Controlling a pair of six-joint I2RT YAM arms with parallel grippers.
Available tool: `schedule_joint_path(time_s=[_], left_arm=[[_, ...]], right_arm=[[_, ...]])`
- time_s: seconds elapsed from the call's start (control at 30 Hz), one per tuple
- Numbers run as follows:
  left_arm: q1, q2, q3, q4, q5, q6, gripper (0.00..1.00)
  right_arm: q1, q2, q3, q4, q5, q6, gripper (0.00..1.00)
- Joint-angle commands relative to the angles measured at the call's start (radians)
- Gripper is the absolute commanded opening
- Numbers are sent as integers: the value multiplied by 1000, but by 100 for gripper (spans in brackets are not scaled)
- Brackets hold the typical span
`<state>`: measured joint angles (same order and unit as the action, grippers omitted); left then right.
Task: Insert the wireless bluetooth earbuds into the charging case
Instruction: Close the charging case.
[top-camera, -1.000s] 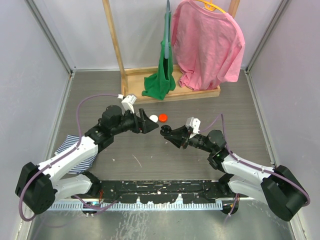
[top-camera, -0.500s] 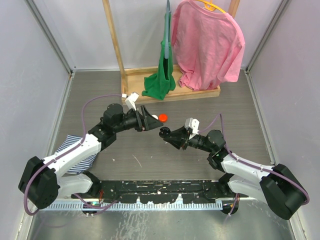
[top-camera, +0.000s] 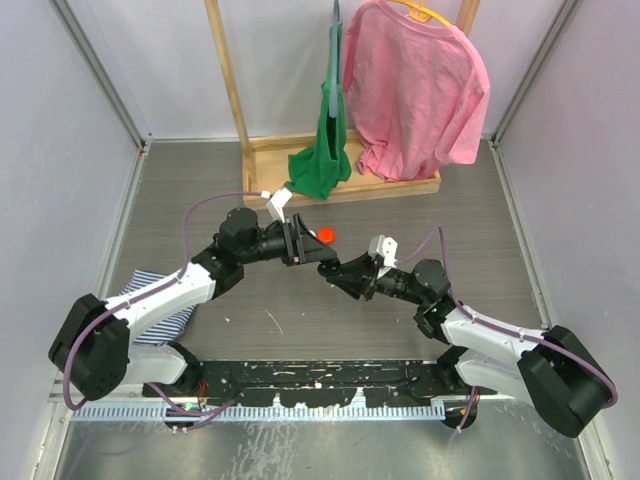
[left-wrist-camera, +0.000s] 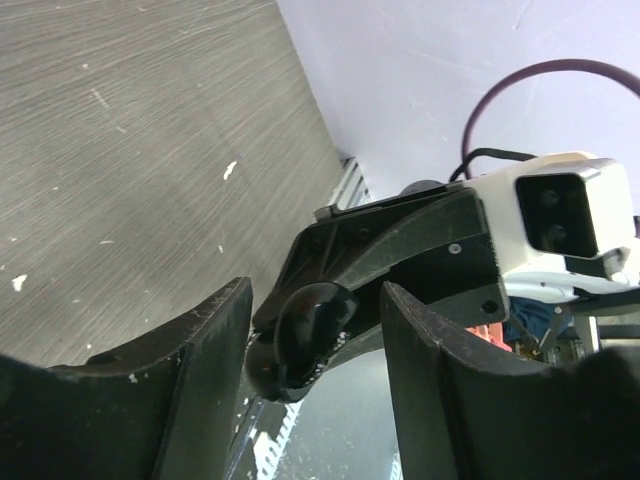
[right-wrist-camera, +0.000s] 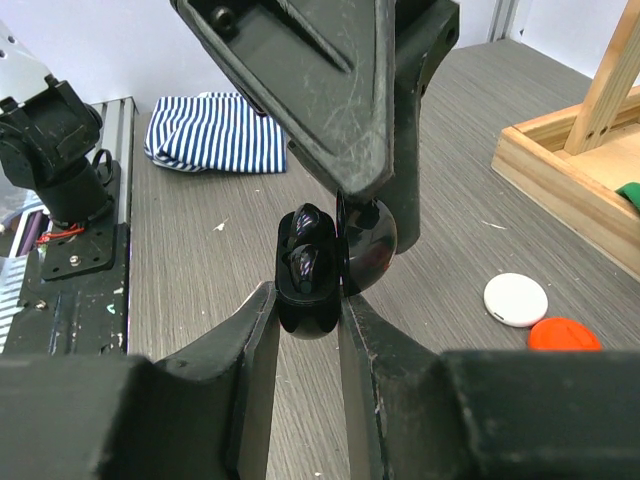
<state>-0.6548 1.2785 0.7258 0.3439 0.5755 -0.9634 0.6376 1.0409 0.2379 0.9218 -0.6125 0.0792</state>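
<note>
Tabletop (top-camera: 200, 190) of grey wood-grain, pale walls around, wooden rack (top-camera: 228, 80) at far side. Right gripper (right-wrist-camera: 308, 298) clamps black charging case (right-wrist-camera: 312, 285) above mid-table, lid open, earbuds (right-wrist-camera: 302, 260) seated inside. Left gripper (left-wrist-camera: 312, 305) straddles the case, jaws apart.

A wooden rack (top-camera: 262, 150) stands at the far side of the grey table (top-camera: 480, 220). A pink shirt (top-camera: 415, 90) hangs from it, and beside that hangs a green cloth (top-camera: 325, 160) whose lower end bunches on the rack's base. A white disc (right-wrist-camera: 516, 299) and a red disc (right-wrist-camera: 560, 335) lie just beside each other near the base. A blue-and-white striped cloth (right-wrist-camera: 215, 140) lies folded at the near left.
</note>
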Motion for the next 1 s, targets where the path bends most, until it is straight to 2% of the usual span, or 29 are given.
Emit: schedule_joint_path(time_s=[0.0, 0.17, 0.47, 0.67, 0.97], left_arm=[[-3, -16, 23, 147, 59, -33, 54], [-4, 25, 27, 195, 120, -62, 50], [-11, 44, 41, 173, 155, -53, 49], [-10, 1, 61, 116, 166, 9, 44], [-11, -104, 46, 111, 167, 85, 44]], right_arm=[[-3, -2, 40, 77, -5, 4, 24], [-3, 1, 39, 76, 0, 4, 23], [-3, 3, 38, 77, 7, 3, 23], [-2, 12, 41, 76, 4, 4, 23], [-3, 37, 56, 65, -13, 12, 23]])
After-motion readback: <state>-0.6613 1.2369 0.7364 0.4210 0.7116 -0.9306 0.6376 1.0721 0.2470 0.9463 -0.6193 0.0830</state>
